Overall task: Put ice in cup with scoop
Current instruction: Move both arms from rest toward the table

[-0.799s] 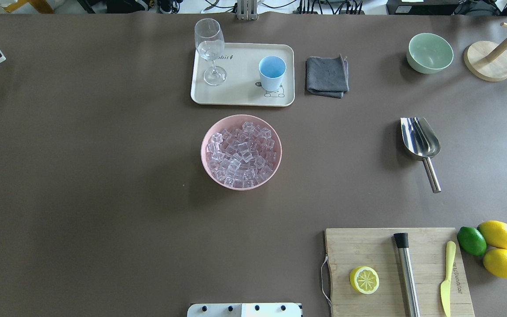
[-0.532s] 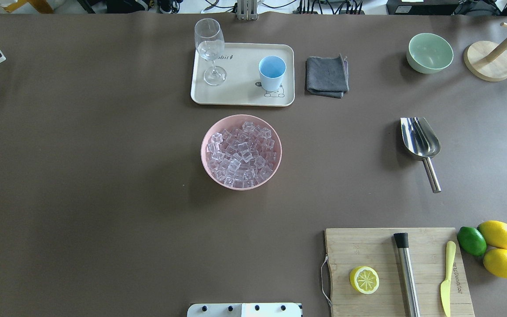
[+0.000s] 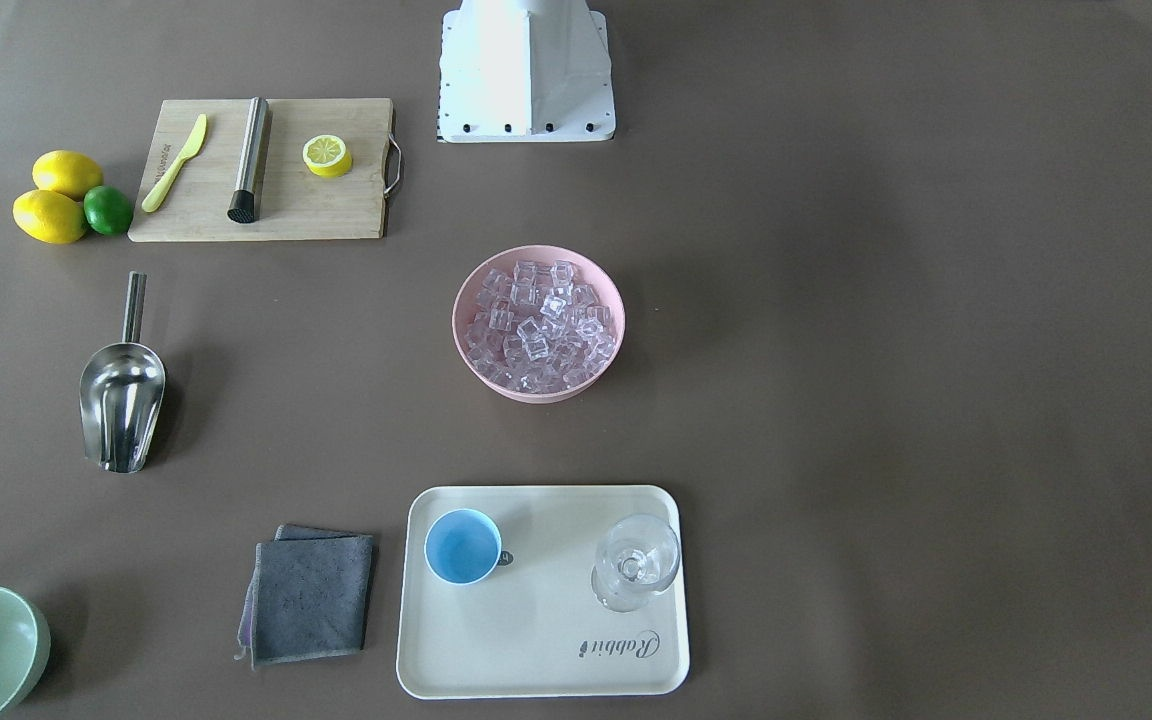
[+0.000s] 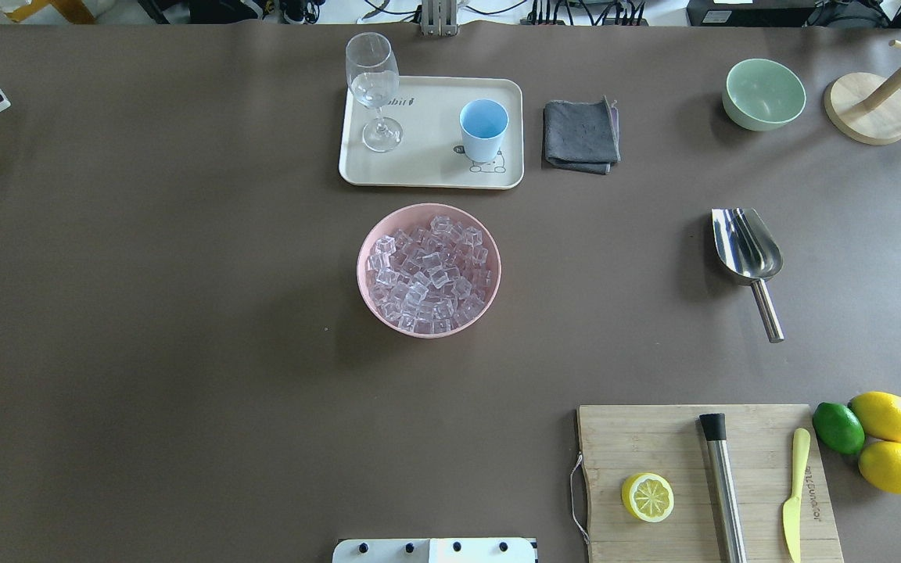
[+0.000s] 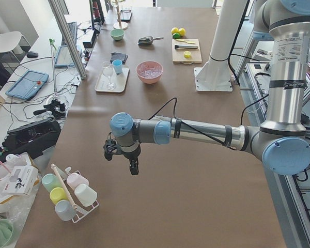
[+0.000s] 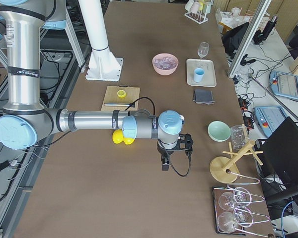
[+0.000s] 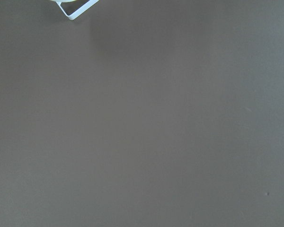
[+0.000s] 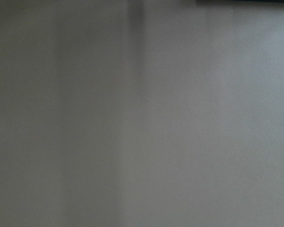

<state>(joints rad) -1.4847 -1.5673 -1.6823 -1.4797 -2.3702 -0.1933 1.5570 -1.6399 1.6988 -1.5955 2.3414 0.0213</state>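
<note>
The ice [image 4: 428,270] fills a pink bowl [image 4: 361,274] at the table's middle; it also shows in the front-facing view [image 3: 538,322]. The light-blue cup [image 4: 483,129] stands upright and empty on a cream tray [image 4: 427,160], also in the front-facing view [image 3: 462,546]. The steel scoop [image 4: 748,250] lies on the table to the right, handle toward the robot. My left gripper [image 5: 125,161] hangs over bare table far to the left, shown only in the exterior left view. My right gripper [image 6: 173,148] hangs far to the right, shown only in the exterior right view. The left one is open; I cannot tell whether the right one is open.
A stemmed glass [image 4: 373,86] shares the tray. A grey cloth [image 4: 580,134], a green bowl [image 4: 763,94] and a wooden stand [image 4: 866,109] are at the back right. A cutting board [image 4: 654,446] holds a steel rod [image 4: 724,485]; lemons [image 4: 884,416] lie beside it.
</note>
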